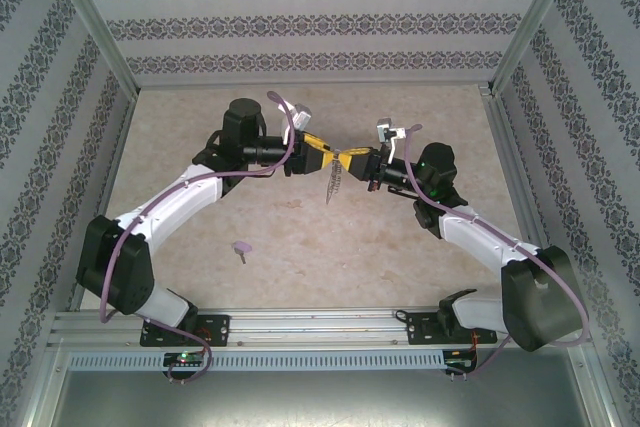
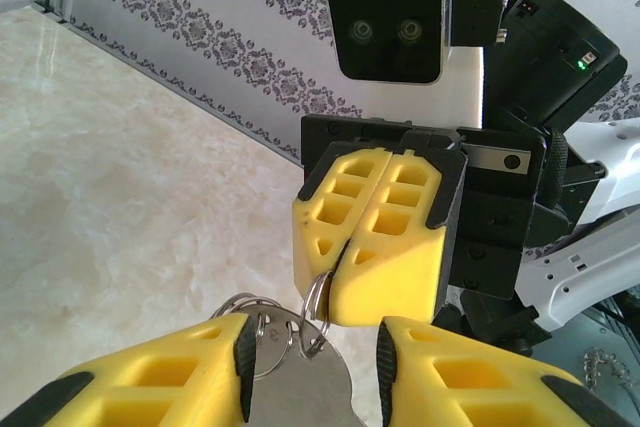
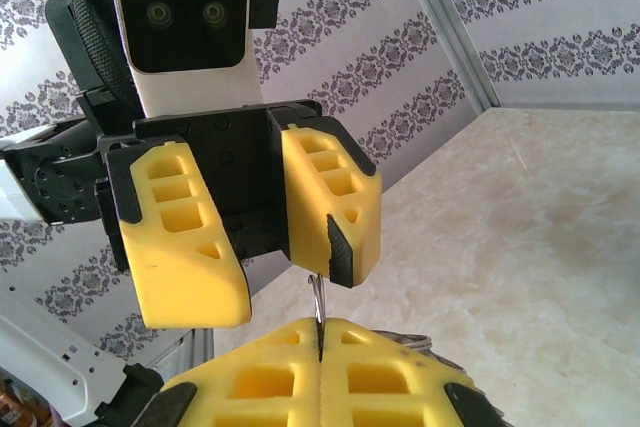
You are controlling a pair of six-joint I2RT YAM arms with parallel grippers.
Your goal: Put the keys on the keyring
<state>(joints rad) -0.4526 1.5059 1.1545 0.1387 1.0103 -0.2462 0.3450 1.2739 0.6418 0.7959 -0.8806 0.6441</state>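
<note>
Both grippers meet in mid-air over the table's middle. My right gripper [image 1: 354, 160] [image 3: 320, 339] is shut, pinching a thin metal keyring [image 2: 314, 293] [image 3: 317, 297] on edge. A flat silver key [image 2: 300, 387] with more rings through its head hangs from it and dangles below [image 1: 333, 187]. My left gripper [image 1: 326, 154] [image 2: 312, 352] faces the right one. Its jaws stand apart around the silver key's head, one pad against the key's edge and a gap at the other pad. A small lilac key [image 1: 241, 247] lies on the table, left of centre, far from both grippers.
The marble-patterned table [image 1: 300, 227] is boxed in by patterned walls and metal posts [image 1: 100, 37]. An aluminium rail [image 1: 320, 325] with the arm bases runs along the near edge. The right arm's wrist camera [image 2: 390, 22] looms close in front of the left gripper.
</note>
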